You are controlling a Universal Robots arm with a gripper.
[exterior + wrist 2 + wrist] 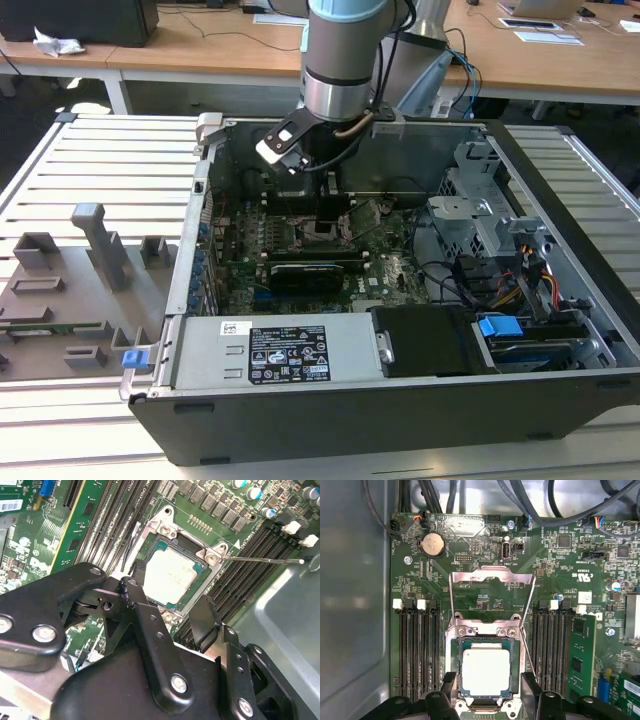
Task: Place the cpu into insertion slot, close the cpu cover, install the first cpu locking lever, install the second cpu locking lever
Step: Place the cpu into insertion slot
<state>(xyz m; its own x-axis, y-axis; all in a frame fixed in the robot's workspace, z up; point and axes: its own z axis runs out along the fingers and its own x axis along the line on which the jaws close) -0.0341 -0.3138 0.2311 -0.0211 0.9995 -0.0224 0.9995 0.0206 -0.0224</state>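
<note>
Silver arm [338, 85], pale-blue joint cap [345, 15]; black jaws, silver screws [178, 682]; beige cable [352, 127].

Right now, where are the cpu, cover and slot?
cpu [486, 672]: first wrist view, centre of top.
cpu cover [492, 575]: first wrist view, frame's end bar.
insertion slot [515, 655]: first wrist view, dark edge.

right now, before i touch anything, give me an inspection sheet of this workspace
surface: slatted table carrying an open computer case.
job's things: cpu lies in the insertion slot; cpu cover is open, swung up off the slot; one locking lever sticks out unlatched.
clutter: grey fixtures on the table at the exterior view's left.
grippers: gripper is open over the cpu, with fingers either side of it and a gap showing.
cables: coloured cables inside the case; black leads beyond the board.
surroundings: wooden desks behind.
</note>
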